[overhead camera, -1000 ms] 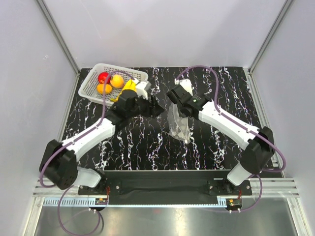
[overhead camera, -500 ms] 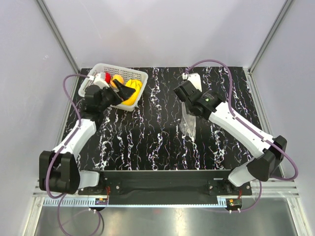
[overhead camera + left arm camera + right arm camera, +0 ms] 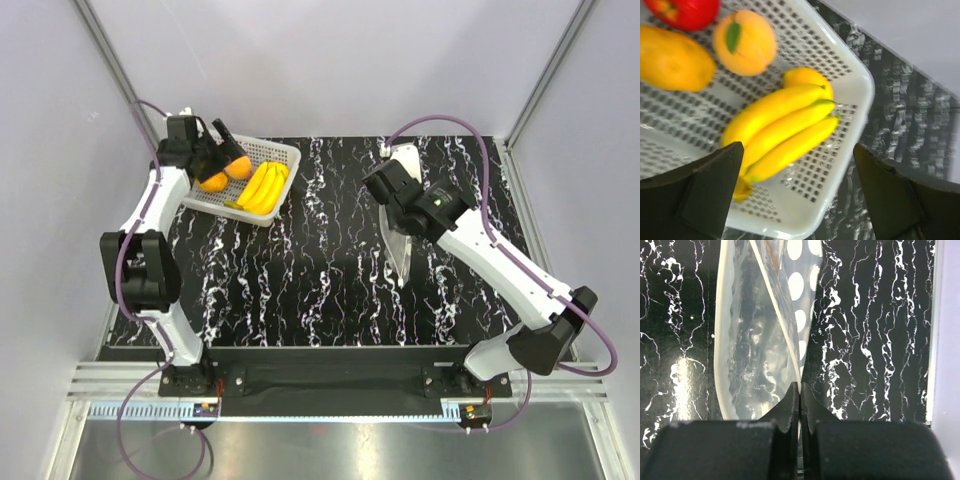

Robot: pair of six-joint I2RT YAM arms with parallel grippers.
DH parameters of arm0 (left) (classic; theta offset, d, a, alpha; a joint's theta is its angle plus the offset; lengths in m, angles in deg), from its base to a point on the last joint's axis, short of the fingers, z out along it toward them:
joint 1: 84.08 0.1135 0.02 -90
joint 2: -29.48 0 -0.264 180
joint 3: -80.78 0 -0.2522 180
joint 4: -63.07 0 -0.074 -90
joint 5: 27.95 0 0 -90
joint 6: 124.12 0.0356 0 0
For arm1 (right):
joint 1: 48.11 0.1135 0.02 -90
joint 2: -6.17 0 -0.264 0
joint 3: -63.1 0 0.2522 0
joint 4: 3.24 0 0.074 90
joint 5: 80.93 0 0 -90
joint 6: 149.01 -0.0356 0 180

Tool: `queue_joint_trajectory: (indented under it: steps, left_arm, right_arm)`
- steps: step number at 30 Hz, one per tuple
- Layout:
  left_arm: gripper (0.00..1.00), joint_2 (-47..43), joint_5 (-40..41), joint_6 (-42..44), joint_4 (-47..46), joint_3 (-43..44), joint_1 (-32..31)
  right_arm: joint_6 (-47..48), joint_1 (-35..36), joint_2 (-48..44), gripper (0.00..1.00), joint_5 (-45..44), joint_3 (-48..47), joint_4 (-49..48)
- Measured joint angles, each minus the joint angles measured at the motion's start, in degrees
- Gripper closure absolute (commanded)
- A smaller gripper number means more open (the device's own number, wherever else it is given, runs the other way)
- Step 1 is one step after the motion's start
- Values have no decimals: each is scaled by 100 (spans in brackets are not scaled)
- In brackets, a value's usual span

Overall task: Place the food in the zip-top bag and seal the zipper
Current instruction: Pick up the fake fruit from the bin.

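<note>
Between the left fingers, spread wide open, a bunch of bananas lies in a white basket just past the fingertips. Beside the bananas, nearer to those fingers, a yellow-pink fruit, an orange fruit and a red fruit rest in the same basket. The right fingers are pressed shut on a thin edge of the clear bag, which stretches away from their tips over the black marbled table. White dots show near the bag's far end.
</note>
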Motion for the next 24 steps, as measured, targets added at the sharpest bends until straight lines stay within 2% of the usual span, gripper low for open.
queue_joint_trajectory:
  steps: [2, 4, 16, 24]
  left_arm:
    - [1, 479, 286, 345, 660, 938, -2]
    - [1, 734, 520, 664, 1134, 1377, -11]
    - [1, 1506, 1543, 1628, 3458, 2120, -501]
    - [1, 1633, 1690, 1836, 3950, 2413, -568]
  right_arm:
    - [44, 0, 0, 100, -2, -72, 85]
    - [85, 0, 0, 100, -4, -140, 151]
    - [216, 0, -31, 100, 0, -114, 155]
    - [216, 0, -162, 100, 46, 11, 133]
